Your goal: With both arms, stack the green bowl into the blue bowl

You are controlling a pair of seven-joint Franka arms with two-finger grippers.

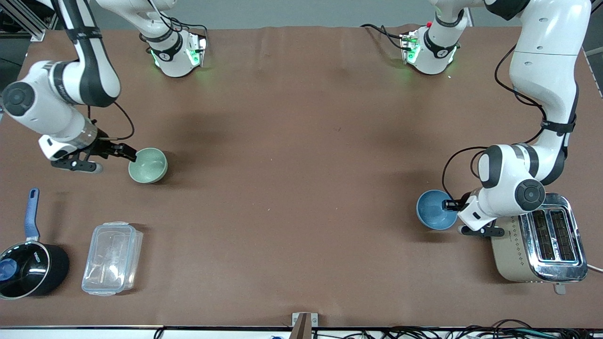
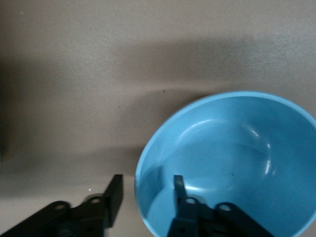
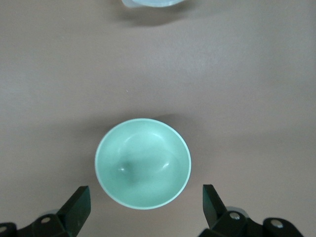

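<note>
i'm at the grasping step: my left gripper (image 2: pixel 145 197) straddles the blue bowl (image 1: pixel 435 209) rim, fingers closing, near the toaster (image 1: pixel 539 245) at the left arm's table edge, while my right gripper (image 3: pixel 143 210) hangs spread beside the green bowl (image 1: pixel 148 165), so next the right must close too.

A wide table (image 1: pixel 301 188) covered in plain brown matting carries three bystanders, all on the half nearer the front camera. At the right arm's end sits a round black saucepan (image 1: pixel 29 268) with a long blue handle pointing away from the front camera (a blue shape shows inside it, too unclear to name), and just beside it, toward the table's middle, lies a clear rectangular plastic food container (image 1: pixel 112 258) with a snap-on lid. At the left arm's end stands a beige-and-chrome two-slot toaster (image 1: pixel 541 245), its slots facing up, well apart from the other two.
</note>
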